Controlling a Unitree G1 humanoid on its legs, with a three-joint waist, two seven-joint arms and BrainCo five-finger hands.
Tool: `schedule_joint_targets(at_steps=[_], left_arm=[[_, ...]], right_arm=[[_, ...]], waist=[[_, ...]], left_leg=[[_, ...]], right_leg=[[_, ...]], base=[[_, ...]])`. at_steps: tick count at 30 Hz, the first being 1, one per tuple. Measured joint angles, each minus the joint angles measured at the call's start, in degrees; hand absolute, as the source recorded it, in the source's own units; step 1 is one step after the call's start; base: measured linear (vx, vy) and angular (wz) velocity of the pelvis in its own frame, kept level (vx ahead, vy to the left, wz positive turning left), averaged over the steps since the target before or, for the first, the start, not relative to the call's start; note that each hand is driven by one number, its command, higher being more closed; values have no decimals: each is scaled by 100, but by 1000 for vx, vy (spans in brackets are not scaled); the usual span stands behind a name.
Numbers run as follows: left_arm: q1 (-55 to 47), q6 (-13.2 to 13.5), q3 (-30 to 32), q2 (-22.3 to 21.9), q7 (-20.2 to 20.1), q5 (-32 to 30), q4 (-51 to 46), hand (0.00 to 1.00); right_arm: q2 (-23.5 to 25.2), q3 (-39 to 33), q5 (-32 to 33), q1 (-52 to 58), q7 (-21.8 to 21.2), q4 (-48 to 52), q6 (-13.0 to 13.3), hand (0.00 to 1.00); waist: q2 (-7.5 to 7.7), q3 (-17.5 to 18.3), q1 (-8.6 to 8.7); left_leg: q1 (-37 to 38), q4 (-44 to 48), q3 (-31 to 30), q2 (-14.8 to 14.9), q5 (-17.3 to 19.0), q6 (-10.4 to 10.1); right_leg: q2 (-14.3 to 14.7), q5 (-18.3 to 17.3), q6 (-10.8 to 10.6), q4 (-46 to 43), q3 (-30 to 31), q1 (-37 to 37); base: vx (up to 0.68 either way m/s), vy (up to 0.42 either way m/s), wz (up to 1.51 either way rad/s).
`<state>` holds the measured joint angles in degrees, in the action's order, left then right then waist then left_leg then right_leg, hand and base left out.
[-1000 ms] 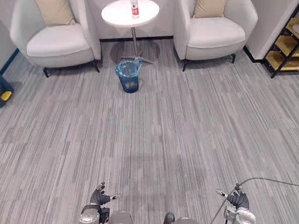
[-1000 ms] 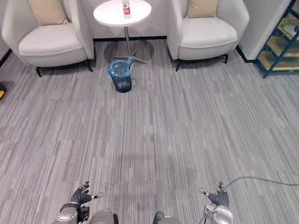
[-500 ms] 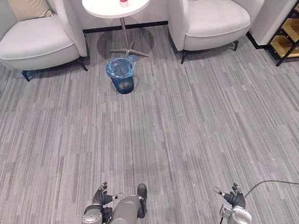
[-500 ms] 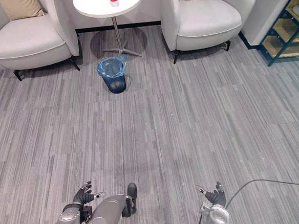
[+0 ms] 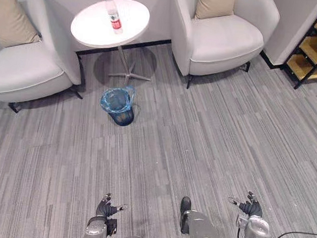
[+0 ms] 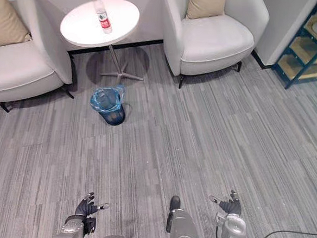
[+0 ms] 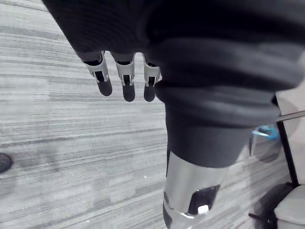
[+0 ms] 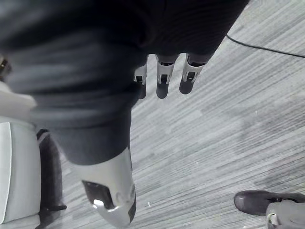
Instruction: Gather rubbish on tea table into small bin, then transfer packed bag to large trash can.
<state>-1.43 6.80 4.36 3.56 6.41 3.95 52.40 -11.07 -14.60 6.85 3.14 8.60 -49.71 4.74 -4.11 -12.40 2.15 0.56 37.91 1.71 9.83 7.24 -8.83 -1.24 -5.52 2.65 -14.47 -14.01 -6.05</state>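
A clear plastic bottle (image 5: 111, 12) with a red cap and label stands on the round white tea table (image 5: 99, 30) at the far left, between two armchairs. On the carpet in front of the table sits the small dark bin (image 5: 117, 106), lined with a blue bag. My left hand (image 5: 106, 209) hangs low at the bottom left, fingers (image 7: 125, 81) relaxed and holding nothing. At the bottom right my right hand (image 5: 248, 208) is likewise open and empty, its fingers (image 8: 162, 78) straight over the floor. Both hands are far from the table and bin.
A white armchair (image 5: 20, 71) with a beige cushion stands left of the table, another (image 5: 224, 34) to its right. A black-framed wooden shelf (image 5: 316, 48) is at the far right. Wide grey striped carpet (image 5: 200, 138) lies between me and the table.
The camera has moved: the whole scene has shifted, with table, bin and armchairs sitting lower and nearer in view. Both hands stay low and open.
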Motion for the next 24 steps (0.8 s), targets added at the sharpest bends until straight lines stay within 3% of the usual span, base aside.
schedule_joint_targets(at_steps=[2,4,6,8,9,10,11,12,16,17,19,20,21,22,23,24], left_arm=[[-201,-1,30,-110,-7,5,-146,0],[-262,-19,31,-112,-5,24,-145,0],[-249,-19,27,-110,-5,56,-145,0],[-268,-28,16,-115,-12,63,-141,0],[-281,-28,17,-112,-12,64,-138,0],[-292,-28,20,-101,-11,63,-130,0],[-387,-26,18,-55,-7,63,-123,0],[-414,-25,6,13,-7,63,-119,0],[-398,-24,28,10,-19,103,-54,0],[-431,-23,26,28,-13,114,-27,0],[-503,-30,5,91,-19,112,25,0],[-527,-33,-33,155,-19,112,43,0],[-505,-39,-53,198,-18,112,86,0],[-492,-40,-99,220,-16,114,113,0],[-481,-41,-169,270,-15,114,119,0],[-468,-38,-166,281,-14,116,117,0]], right_arm=[[107,110,88,84,4,248,20,0],[214,116,170,74,-2,293,27,0],[220,98,198,55,-3,280,24,0],[216,-36,207,47,-1,278,22,0],[191,-135,208,82,5,262,18,0],[170,-134,207,83,10,216,17,0],[169,-109,207,77,12,103,-12,0],[194,-54,206,97,6,94,-24,0],[130,-36,145,53,0,49,-26,0],[127,-24,126,-34,-12,34,-25,0],[141,44,1,-171,-59,-41,-16,0],[141,144,-69,-165,-124,-86,-21,0],[151,156,-78,-130,-136,-123,-34,0],[149,156,-82,-119,-135,-158,-59,0],[146,173,-92,-137,-135,-195,-88,0],[144,174,-96,-161,-135,-195,-88,0]], waist=[[-68,-7,-108],[-51,-6,-210],[-53,-9,-332],[-45,-11,-367],[-108,18,-377],[-129,23,-409],[-137,72,-525],[32,127,-582],[219,203,-631],[201,223,-636],[185,247,-609],[197,243,-593],[200,243,-566],[196,244,-529],[179,238,-395],[154,230,-336]], left_leg=[[-757,1575,202,398,149,184],[-1214,1670,470,408,287,394],[-1579,879,712,291,355,503],[-1583,-1200,663,-135,187,439],[-1527,-2321,570,-292,-88,406],[-1467,-2660,520,-331,-415,398],[-1253,-2875,504,-445,-929,537],[-1215,-2784,515,-641,-867,687],[-1389,-1882,659,-1022,-37,1083],[-1179,-1919,763,-1118,151,1112],[-759,-2154,932,-1225,312,1217],[-423,-2320,932,-1307,397,1267],[-86,-2435,909,-1350,453,1348],[80,-2515,865,-1352,464,1363],[388,-2692,700,-1326,467,1368],[499,-2740,647,-1268,467,1368]], right_leg=[[230,-138,105,374,11,542],[231,-144,109,612,62,846],[163,-174,62,719,159,1006],[-2,-339,-121,688,182,1103],[-33,-505,-238,601,219,1143],[-41,-590,-294,550,270,1177],[-90,-733,-434,510,505,1295],[-217,-801,-523,585,662,1364],[-616,-1011,-817,218,1148,1383],[-736,-1088,-922,-419,1381,1183],[-873,-966,-1349,-1861,1658,639],[-943,-872,-1686,-2941,1701,210],[-975,-997,-1475,-3741,1557,-113],[-976,-1082,-1304,-3966,1454,-252],[-942,-1275,-920,-4049,1113,-536],[-882,-1347,-779,-3931,962,-691]], base=[[273,-88,4],[194,8,-20],[213,68,-21],[293,155,-6],[342,213,-9],[380,247,-39],[434,220,-42],[549,233,-33],[457,197,1],[423,165,-38],[476,160,-42],[447,80,-15],[458,60,1],[470,8,29],[379,-28,28],[534,-99,30]])
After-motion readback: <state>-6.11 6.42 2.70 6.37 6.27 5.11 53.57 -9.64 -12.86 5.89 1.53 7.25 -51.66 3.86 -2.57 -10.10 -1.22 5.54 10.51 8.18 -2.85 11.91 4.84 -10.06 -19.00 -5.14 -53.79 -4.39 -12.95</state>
